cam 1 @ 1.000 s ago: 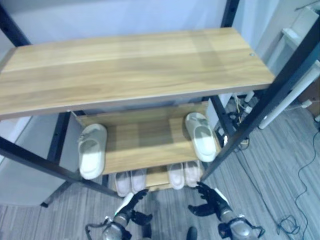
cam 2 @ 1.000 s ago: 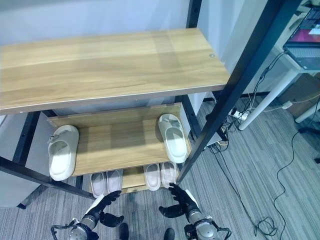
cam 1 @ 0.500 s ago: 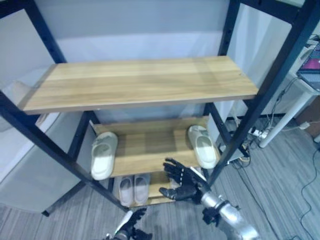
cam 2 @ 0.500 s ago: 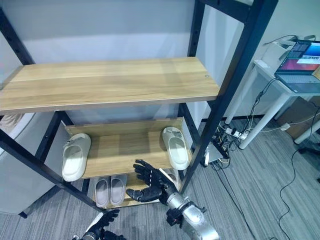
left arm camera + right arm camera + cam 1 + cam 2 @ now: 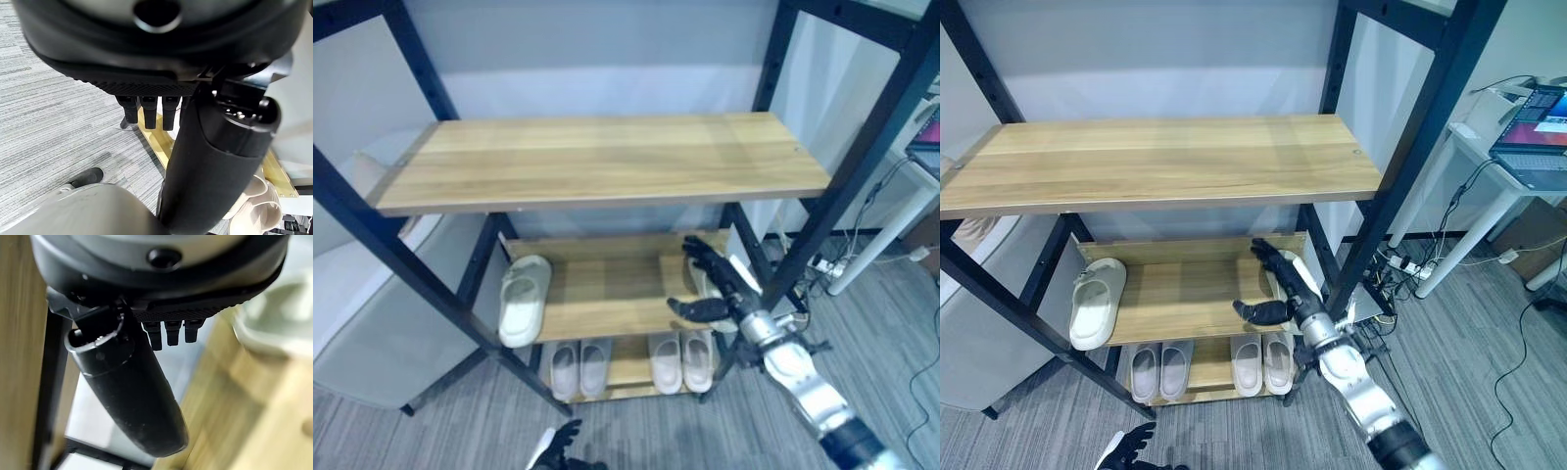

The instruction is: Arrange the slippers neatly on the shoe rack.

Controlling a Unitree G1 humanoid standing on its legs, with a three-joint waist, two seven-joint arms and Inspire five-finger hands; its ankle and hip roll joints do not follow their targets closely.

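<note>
On the rack's middle shelf (image 5: 607,294) a cream slipper (image 5: 524,299) lies at the left end. A second cream slipper (image 5: 1297,278) lies at the right end, partly hidden by my right hand (image 5: 713,290). That hand is open, its fingers spread over the slipper's inner side and its thumb stretched toward the shelf's middle; I cannot tell whether it touches. The right wrist view has the pale slipper (image 5: 274,318) just past the straight fingers (image 5: 168,333). My left hand (image 5: 558,450) hangs low near the floor, open and holding nothing.
The bottom shelf holds two pairs of pale slippers (image 5: 576,368) (image 5: 683,358). The wide top shelf (image 5: 607,157) is bare. Black rack posts (image 5: 847,186) stand at the corners. A white desk with a laptop (image 5: 1533,137) and cables on the floor (image 5: 1400,264) are at the right.
The camera has tilted up. My right hand rose from near the floor in front of the bottom shelf to the right slipper on the middle shelf. The left hand stayed low.
</note>
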